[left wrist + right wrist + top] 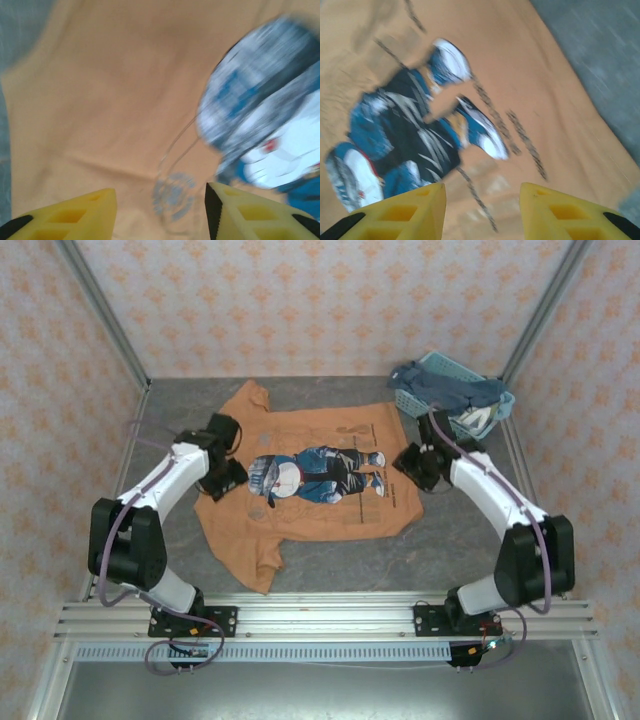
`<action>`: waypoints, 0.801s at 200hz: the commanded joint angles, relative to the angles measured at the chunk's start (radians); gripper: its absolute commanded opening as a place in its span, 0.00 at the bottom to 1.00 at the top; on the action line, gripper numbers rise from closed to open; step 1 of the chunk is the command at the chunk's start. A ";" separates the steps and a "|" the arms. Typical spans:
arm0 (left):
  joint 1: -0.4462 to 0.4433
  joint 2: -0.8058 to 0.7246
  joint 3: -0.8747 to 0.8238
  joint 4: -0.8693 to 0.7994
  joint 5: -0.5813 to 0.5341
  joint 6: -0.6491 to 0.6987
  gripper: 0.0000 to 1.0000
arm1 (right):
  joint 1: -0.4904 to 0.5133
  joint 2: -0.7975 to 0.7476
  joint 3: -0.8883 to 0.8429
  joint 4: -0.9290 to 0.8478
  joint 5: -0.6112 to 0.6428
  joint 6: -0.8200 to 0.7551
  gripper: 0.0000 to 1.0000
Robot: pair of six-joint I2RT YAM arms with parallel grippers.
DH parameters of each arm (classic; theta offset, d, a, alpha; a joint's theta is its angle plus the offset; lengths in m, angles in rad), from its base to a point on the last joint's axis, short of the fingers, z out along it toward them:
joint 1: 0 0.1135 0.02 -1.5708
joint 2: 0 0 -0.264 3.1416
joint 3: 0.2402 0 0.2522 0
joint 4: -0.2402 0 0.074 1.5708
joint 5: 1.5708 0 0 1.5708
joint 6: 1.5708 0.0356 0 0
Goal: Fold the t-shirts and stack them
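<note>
An orange-brown t-shirt [330, 523] lies spread flat on the grey table, its cartoon print [315, 476] facing up. My left gripper [231, 480] hovers over the shirt's left side, near the figure's head. Seen from the left wrist, that gripper [160, 200] is open above bare orange cloth [100, 100], with nothing between its yellow fingers [80, 215]. My right gripper [409, 462] hangs over the shirt's right edge. In the right wrist view it [482, 192] is open too, just past the printed shoes [470, 100]. A dark blue t-shirt [440, 383] and a white one [481, 420] sit bunched in the basket.
The light-blue lattice basket [497, 400] stands at the back right corner, close behind my right arm. Bare grey table [400, 560] lies in front of the shirt and along its right side [600, 55]. Patterned walls close in the back and both sides.
</note>
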 commanded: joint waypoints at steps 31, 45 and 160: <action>0.018 0.043 -0.134 0.077 0.023 -0.067 0.38 | 0.008 -0.083 -0.258 0.035 0.024 0.029 0.43; 0.020 0.074 -0.130 0.079 -0.007 -0.062 0.36 | 0.008 -0.080 -0.279 0.044 0.038 0.031 0.43; 0.022 0.184 -0.093 0.097 -0.108 -0.022 0.26 | -0.044 0.137 -0.145 -0.041 0.178 -0.039 0.13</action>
